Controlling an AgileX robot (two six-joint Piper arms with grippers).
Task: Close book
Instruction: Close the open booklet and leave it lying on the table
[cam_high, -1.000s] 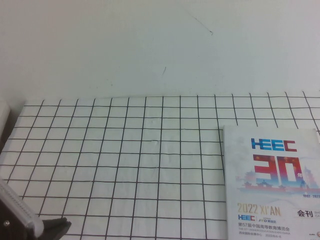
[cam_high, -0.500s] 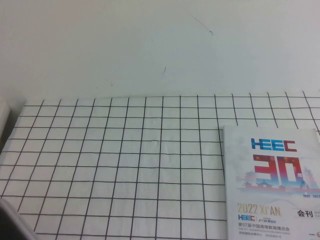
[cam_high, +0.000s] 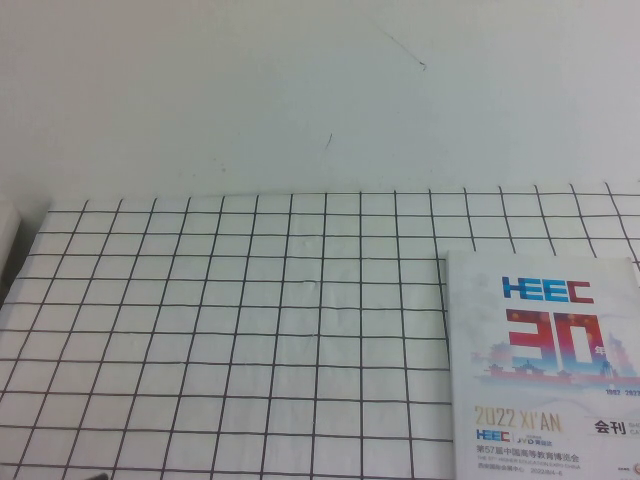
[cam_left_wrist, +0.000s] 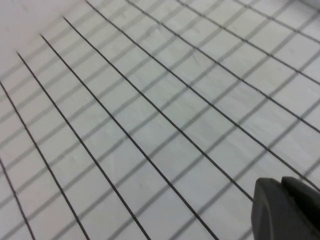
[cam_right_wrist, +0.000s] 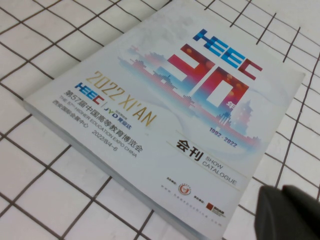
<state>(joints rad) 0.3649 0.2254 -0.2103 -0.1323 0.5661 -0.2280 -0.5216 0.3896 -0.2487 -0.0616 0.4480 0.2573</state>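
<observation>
1. high view: closed show catalogue (cam_high: 545, 370) lying flat with its front cover up on the right, near part of the grid-lined tablecloth (cam_high: 250, 330), cut off by the near edge of the picture and reaching almost to the right edge. printed on the cover: blue "heec", a large red-and-blue "30", gold "2022 xi'an". squared up with the black grid lines, spine side towards the middle of the table. behind the cloth's far edge, a plain white wall (cam_high: 300, 90) with a few faint marks.

2. left wrist view: left gripper (cam_left_wrist: 285, 210) seen only as a dark rounded shape in one corner, hanging above bare gridded cloth, with blurred grey grid lines crossing the sharp black ones. holding nothing that can be seen. open or closed: cannot tell, too little of it in the picture.

3. right wrist view: right gripper (cam_right_wrist: 290, 212) likewise a dark rounded shape in one corner, close to the camera and just beside the corner of the catalogue (cam_right_wrist: 165, 115) that carries the small logos. touching the cover or not: cannot tell. open or closed: cannot tell. catalogue shut, cover flat, edge of the page block showing along one side, resting on the cloth. legible here: "1992 - 2022" and a white label reading "show catalogue".
</observation>
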